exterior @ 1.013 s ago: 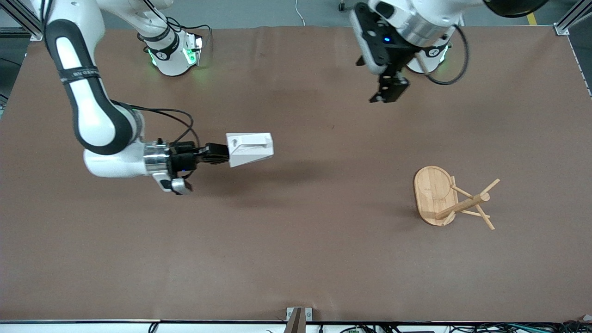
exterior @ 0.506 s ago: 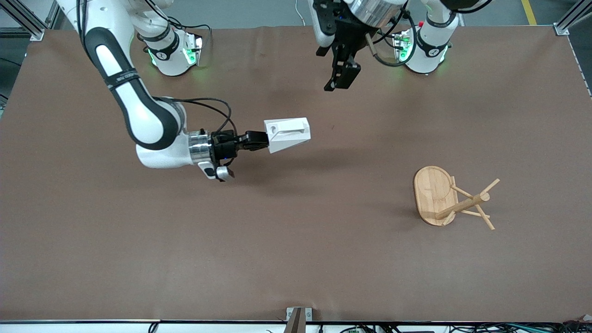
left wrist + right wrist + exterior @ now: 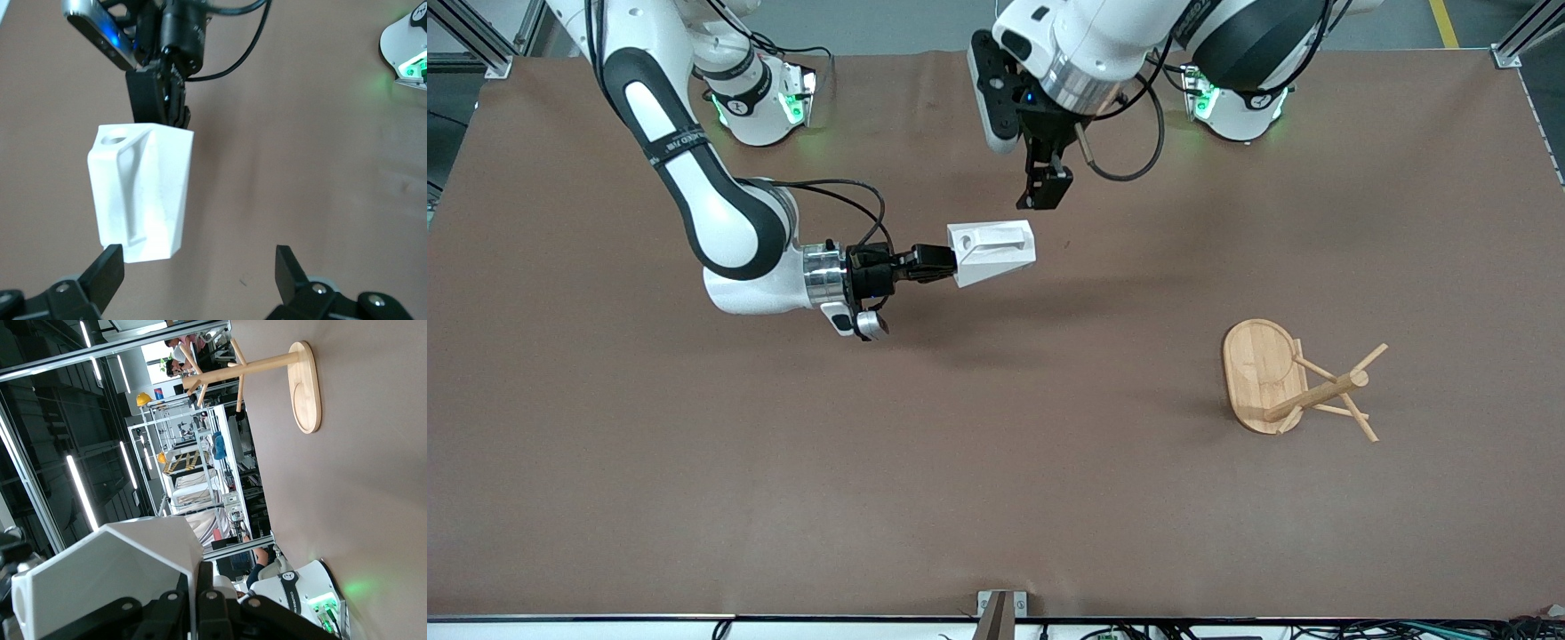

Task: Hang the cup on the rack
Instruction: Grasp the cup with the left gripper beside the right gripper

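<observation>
Two arms meet mid-table: right gripper (image 3: 941,264) clamps cup (image 3: 992,252) sideways, handle up, offering it to spread-fingered left gripper (image 3: 1043,190); rack (image 3: 1294,380) waits.

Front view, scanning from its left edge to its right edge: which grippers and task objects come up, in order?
right gripper → cup → left gripper → rack

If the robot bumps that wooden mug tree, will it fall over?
Probably not easily: the mug tree stands on a wide, flat oval base. It looks like stiff, light wood, so a bump might slide it across the table. A push high on its thin pegs seems likelier to tip it.
</observation>
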{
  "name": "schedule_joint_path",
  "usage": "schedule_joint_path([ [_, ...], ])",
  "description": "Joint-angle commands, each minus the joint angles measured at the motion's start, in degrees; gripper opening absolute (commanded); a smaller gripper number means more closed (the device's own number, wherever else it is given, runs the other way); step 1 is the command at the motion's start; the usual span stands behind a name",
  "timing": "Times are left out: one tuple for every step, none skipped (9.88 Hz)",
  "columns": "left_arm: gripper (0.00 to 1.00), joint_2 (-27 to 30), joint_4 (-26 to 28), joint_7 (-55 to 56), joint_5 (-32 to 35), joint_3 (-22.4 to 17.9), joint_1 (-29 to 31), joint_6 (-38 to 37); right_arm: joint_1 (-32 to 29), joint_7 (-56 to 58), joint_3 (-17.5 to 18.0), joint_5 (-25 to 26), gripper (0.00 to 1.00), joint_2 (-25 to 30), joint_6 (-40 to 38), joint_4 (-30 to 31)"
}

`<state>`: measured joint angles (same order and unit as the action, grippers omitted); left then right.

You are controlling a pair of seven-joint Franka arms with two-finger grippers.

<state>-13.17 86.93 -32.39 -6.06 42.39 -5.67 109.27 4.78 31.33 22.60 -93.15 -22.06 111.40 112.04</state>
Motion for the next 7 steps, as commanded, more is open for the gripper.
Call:
schedule_joint_path([
  [1.00,-4.4,-2.2,0.1,3.0,0.3,-0.7,-0.1,-1.2,1.4,1.1,-2.1,0.01,4.5,0.0,4.2],
  [1.00,-5.3,-3.2,0.0,3.8,0.2,-0.7,-0.1,-1.3,1.3,1.3,-2.2,0.01,4.7,0.0,4.2],
  [1.00,-6.2,-4.0,0.0,3.9,0.2,-0.7,-0.1,-1.3,1.3,1.3,-2.6,0.01,4.8,0.0,4.2],
  [1.00,-7.4,-4.4,0.0,4.6,0.2,-0.8,-0.1,-1.3,1.3,1.3,-2.7,0.01,4.8,0.0,4.2],
  [1.00,-8.7,-4.9,-0.1,5.4,0.2,-1.8,-0.1,-1.3,1.3,1.4,-2.8,0.01,5.0,0.0,4.2],
  [1.00,-10.2,-6.1,0.0,5.9,0.2,-2.1,-0.1,-1.3,1.3,1.4,-2.8,0.01,5.3,0.0,4.2],
  [1.00,-10.8,-6.4,0.0,6.0,0.2,-2.2,-0.1,-1.3,1.2,1.4,-2.8,0.01,5.3,0.0,4.2],
])
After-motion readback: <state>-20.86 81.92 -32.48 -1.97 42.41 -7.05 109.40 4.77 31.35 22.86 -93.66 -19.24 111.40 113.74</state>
